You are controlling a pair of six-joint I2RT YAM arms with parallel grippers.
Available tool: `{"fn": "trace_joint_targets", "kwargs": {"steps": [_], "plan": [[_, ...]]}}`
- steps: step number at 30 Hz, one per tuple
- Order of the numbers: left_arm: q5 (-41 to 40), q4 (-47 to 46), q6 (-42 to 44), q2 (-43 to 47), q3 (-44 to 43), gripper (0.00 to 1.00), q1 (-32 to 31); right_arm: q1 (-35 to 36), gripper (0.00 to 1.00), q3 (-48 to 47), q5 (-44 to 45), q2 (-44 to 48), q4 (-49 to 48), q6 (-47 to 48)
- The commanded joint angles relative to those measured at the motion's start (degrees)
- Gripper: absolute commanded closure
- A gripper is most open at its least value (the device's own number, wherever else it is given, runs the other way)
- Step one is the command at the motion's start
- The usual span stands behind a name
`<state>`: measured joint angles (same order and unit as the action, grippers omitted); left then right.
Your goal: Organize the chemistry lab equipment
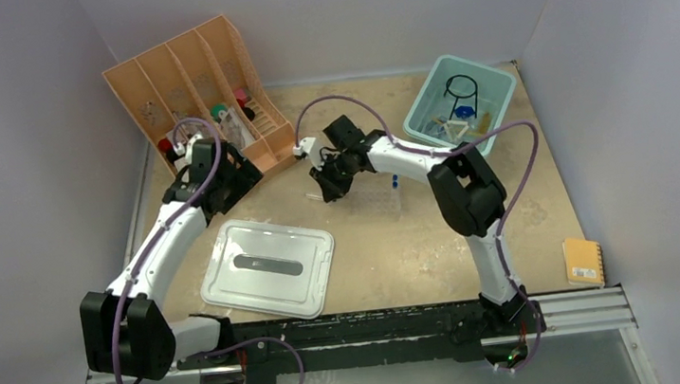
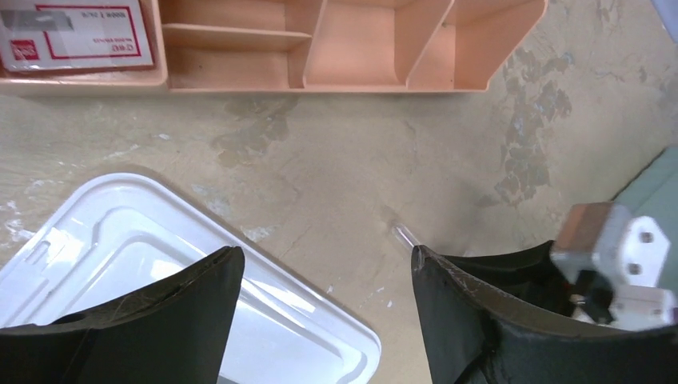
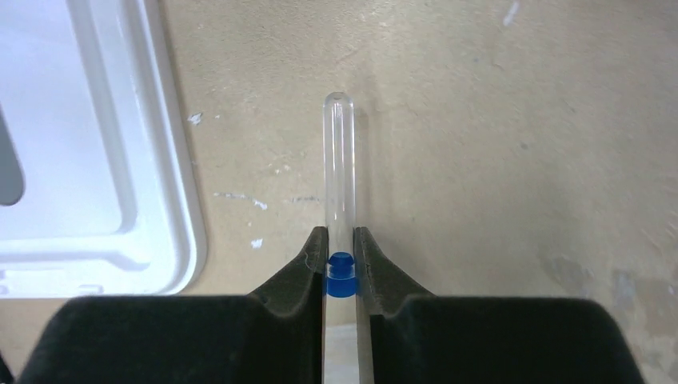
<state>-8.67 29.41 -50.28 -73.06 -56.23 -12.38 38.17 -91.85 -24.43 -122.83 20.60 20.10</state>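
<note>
My right gripper point(image 3: 340, 240) is shut on a thin clear tube point(image 3: 339, 160) at its blue cap point(image 3: 340, 272). The tube's round end points away over the tan table. From above, this gripper point(image 1: 324, 186) hangs mid-table, just left of the clear tube rack point(image 1: 377, 198). My left gripper point(image 2: 326, 252) is open and holds nothing; it hovers over the table between the lid and the tube's tip point(image 2: 400, 232). In the top view the left gripper point(image 1: 237, 176) is beside the peach organizer. A black wire ring point(image 1: 462, 87) and blue tools point(image 1: 464, 110) lie in the teal bin point(image 1: 497, 90).
The peach slotted organizer point(image 1: 192, 93) stands at the back left with small items in its front slots. A pale lid point(image 1: 268, 266) lies flat at front left. A small orange notebook point(image 1: 582, 262) sits at the right edge. Grey walls enclose the table.
</note>
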Motion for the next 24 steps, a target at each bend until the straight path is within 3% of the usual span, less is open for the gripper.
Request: {"fn": "trace_joint_targets", "kwargs": {"steps": [1,10,17,20,24], "plan": [[5.85,-6.46,-3.25,2.06,2.69,0.22,0.43,-1.49,0.97,1.89,-6.19,7.50,-2.96,-3.52],[29.96,-27.29,-11.05,-1.11,8.37,0.21,0.40,-3.30,0.98,6.66,-14.11,16.88,-3.80,-5.49],[41.08,-31.43,-12.56,-5.03,5.42,0.22,0.42,-3.40,0.97,10.07,-17.87,21.84,-5.95,-7.25],[43.55,-30.15,-12.64,-6.55,5.26,0.28,0.43,-3.54,0.98,10.03,-18.26,22.63,-6.13,-7.58],[44.65,-27.61,-12.88,-6.83,5.19,0.46,0.43,-3.54,0.98,9.78,-18.49,22.93,-7.71,-8.71]]}}
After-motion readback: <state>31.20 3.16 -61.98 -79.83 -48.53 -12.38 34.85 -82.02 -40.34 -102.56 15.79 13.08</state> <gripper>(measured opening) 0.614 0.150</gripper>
